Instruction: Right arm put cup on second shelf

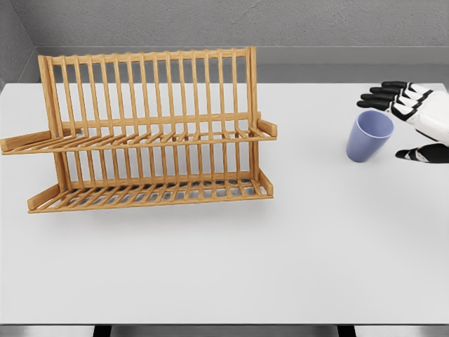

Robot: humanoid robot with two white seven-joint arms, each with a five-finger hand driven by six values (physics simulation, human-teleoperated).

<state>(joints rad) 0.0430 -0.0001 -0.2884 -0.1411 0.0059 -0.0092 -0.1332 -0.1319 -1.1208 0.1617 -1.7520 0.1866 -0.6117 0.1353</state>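
Head view: white table (224, 267) with a wooden two-tier dish rack (151, 133) standing at the left. Well apart, at the right, a blue cup (369, 136) sits upright on the table. The right hand (414, 123) reaches in just beside it, fingers (382, 95) spread, thumb below, grasping nothing.

White tabletop (224, 267) filling most of the view, grey textured wall (280, 21) behind, pale baseboard strip (351, 55) along its foot

Simulated tabletop, white table (224, 274), grey walls (231, 21)
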